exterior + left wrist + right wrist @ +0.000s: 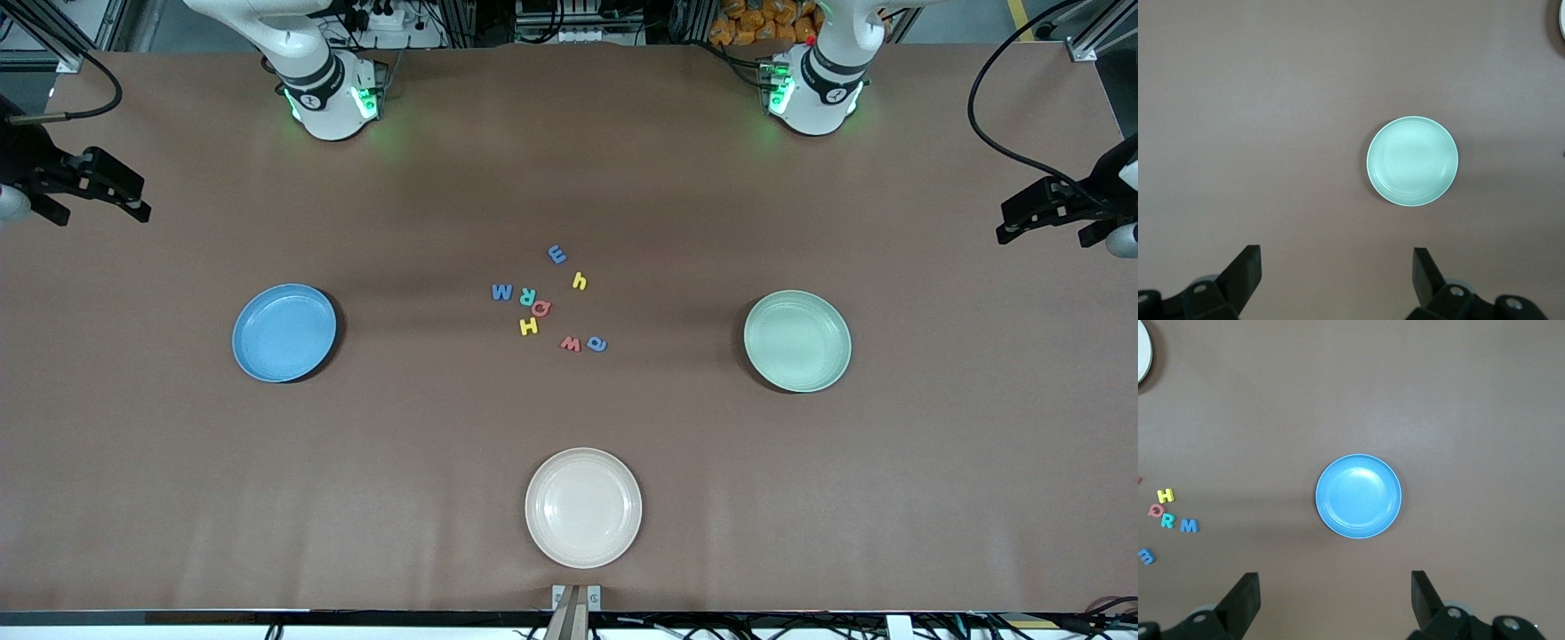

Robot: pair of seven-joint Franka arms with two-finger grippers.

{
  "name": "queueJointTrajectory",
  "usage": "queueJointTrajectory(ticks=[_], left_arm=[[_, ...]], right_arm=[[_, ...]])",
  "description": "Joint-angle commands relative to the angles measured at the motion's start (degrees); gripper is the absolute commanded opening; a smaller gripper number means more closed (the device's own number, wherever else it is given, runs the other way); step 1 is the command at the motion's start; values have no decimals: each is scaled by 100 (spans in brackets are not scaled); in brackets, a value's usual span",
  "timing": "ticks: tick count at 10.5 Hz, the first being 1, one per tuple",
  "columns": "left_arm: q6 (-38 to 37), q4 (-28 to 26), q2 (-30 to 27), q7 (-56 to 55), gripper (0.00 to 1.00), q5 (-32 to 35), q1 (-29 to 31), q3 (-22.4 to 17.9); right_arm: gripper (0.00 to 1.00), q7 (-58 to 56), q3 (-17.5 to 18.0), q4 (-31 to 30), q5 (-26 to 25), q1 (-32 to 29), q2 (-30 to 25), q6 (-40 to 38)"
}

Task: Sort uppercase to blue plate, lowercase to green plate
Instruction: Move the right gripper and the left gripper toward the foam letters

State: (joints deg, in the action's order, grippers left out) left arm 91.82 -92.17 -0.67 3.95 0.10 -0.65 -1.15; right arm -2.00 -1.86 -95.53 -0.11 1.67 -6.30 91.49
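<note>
- Here, the eight tiny flat foam letters lie clustered mid-table, well apart from both grippers: blue M (502,292), teal R (526,297), red Q (540,308), yellow H (528,326), red w (570,344), blue a (597,343), yellow h (580,282) and the blue E-shaped letter (556,254).
- The round sky-blue plastic plate (284,332) sits toward the right arm's end; the round pale mint-green plastic plate (797,340) toward the left arm's end. Both hold nothing.
- A round cream-white plate (583,507) lies nearest the front camera.
- The right gripper (1335,600) hangs high at its table end, fingers spread, gripping nothing.
- The left gripper (1337,277) waits likewise, fingers spread wide.
</note>
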Motion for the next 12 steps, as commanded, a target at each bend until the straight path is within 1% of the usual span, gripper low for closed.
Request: queueJointTrajectory(ticks=[1, 3, 5, 7, 9, 10, 11, 12], left_arm=[[-76, 85, 23, 35, 100, -19, 30, 27], [-67, 102, 32, -166, 100, -89, 4, 36], [-76, 102, 15, -193, 100, -20, -14, 44], [-76, 94, -21, -490, 100, -80, -14, 71], [-93, -2, 14, -292, 100, -98, 30, 97], [-215, -73, 58, -90, 100, -98, -14, 97], [-252, -91, 233, -105, 100, -116, 3, 106], [-269, -108, 400, -175, 100, -307, 38, 97]], right_arm=[[100, 16, 28, -45, -60, -87, -90, 27], [100, -2, 19, -53, -60, -157, -90, 18], [100, 7, 28, -62, -51, -193, -47, 18], [100, 15, 28, -97, -42, -184, 85, 9], [100, 85, 28, -89, 28, -167, 313, 44], [100, 94, 37, -71, 37, -123, 471, 105], [100, 103, 54, -71, 37, -18, 603, 236], [100, 208, 54, -62, 46, 78, 796, 394]])
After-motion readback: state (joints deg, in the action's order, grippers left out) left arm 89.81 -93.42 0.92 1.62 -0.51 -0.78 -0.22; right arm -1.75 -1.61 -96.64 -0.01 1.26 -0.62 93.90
